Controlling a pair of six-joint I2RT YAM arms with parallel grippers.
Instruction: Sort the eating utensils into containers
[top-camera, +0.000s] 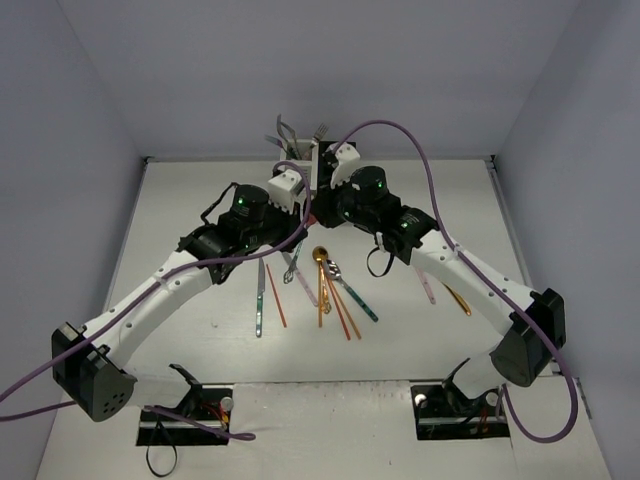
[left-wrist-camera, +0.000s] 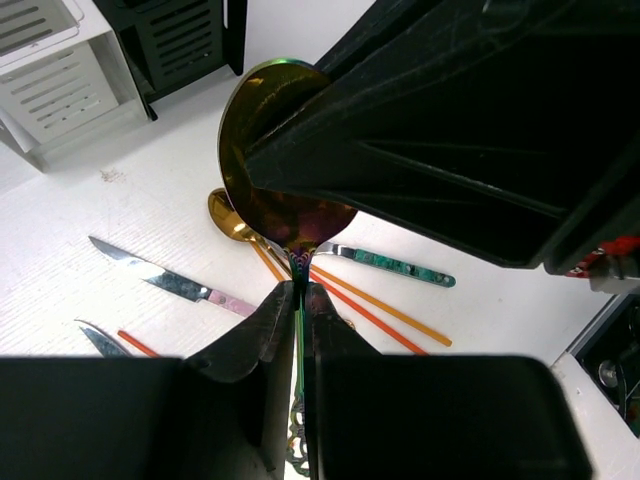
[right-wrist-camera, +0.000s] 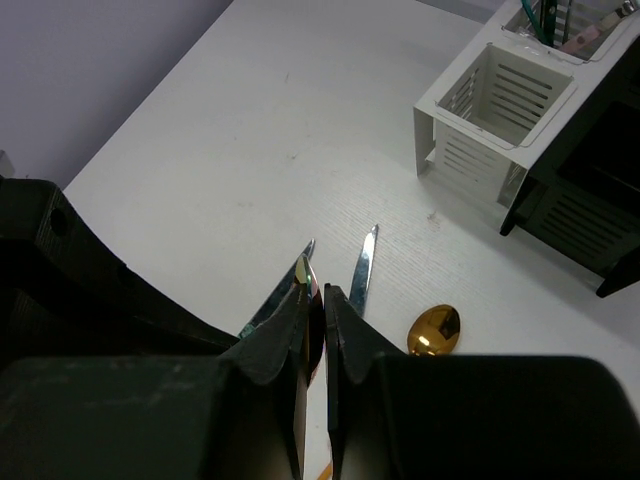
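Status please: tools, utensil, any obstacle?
Left tool shut on handle of iridescent gold metal spoon. Right tool shut on its bowl. Knives, orange chopsticks on table below.

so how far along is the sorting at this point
Early on. Done: a few utensils stand in the joined caddies. In hand: the left gripper is shut on the handle of a rainbow spoon, and the right gripper seems shut on its bowl, apparently a handover. Left: many pieces lie on the table, among them a gold spoon, two knives and orange chopsticks.
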